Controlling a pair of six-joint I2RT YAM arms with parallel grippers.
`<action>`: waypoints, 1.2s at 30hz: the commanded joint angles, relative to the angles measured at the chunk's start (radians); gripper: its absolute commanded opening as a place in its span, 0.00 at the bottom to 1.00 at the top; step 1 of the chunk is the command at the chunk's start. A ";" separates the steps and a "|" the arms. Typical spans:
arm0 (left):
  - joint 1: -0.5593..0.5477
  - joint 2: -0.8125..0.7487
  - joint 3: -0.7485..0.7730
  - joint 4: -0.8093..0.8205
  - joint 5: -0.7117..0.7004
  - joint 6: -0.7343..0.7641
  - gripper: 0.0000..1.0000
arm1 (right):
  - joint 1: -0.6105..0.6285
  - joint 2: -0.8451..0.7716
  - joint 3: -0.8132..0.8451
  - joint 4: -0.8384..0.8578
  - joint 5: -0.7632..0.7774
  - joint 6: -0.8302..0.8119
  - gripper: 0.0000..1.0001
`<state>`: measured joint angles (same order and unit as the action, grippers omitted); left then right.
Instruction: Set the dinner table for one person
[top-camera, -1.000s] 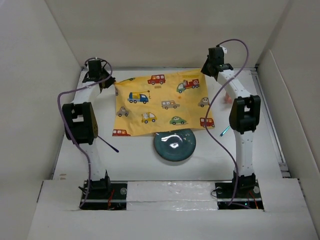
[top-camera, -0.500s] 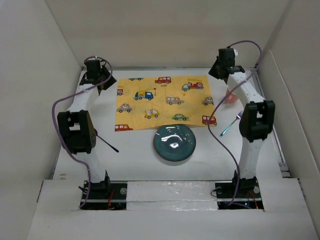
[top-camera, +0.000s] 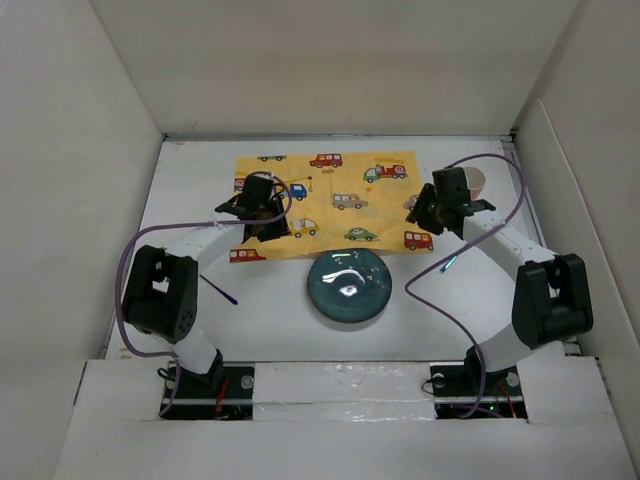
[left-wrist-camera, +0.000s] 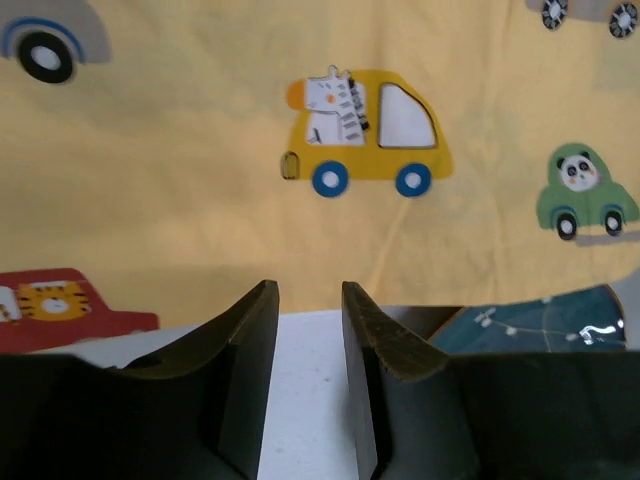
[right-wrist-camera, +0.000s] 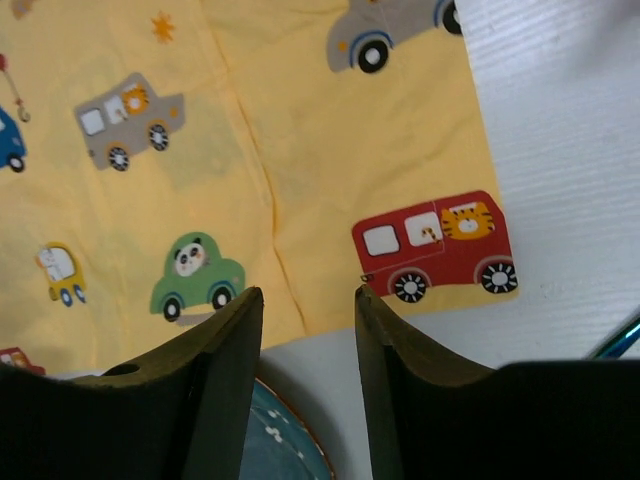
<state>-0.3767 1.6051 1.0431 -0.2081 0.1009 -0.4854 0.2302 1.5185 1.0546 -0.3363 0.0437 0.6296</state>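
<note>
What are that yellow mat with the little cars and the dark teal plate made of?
The yellow mat looks like cloth, matte, with a faint fold crease and printed cars. The teal plate seems glazed ceramic, though hard plastic is possible: it is glossy, with bright reflections.

Matt yellow cloth mat ahead of the left gripper (faintly creased), matt white bench beneath it, glossy teal plate near the right gripper, dull dark fingers
</note>
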 joint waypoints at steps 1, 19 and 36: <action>0.019 -0.004 0.015 0.041 -0.067 0.001 0.31 | 0.007 0.060 0.011 -0.026 0.002 0.005 0.48; 0.010 -0.054 -0.020 0.076 0.129 0.005 0.31 | 0.176 -0.008 -0.252 0.100 -0.295 -0.065 0.47; 0.010 0.062 0.136 0.061 0.082 0.037 0.31 | 0.366 -0.121 -0.269 -0.251 -0.378 -0.200 0.31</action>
<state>-0.3649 1.6611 1.1278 -0.1516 0.1989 -0.4683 0.5587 1.4261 0.7692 -0.4259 -0.3134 0.4877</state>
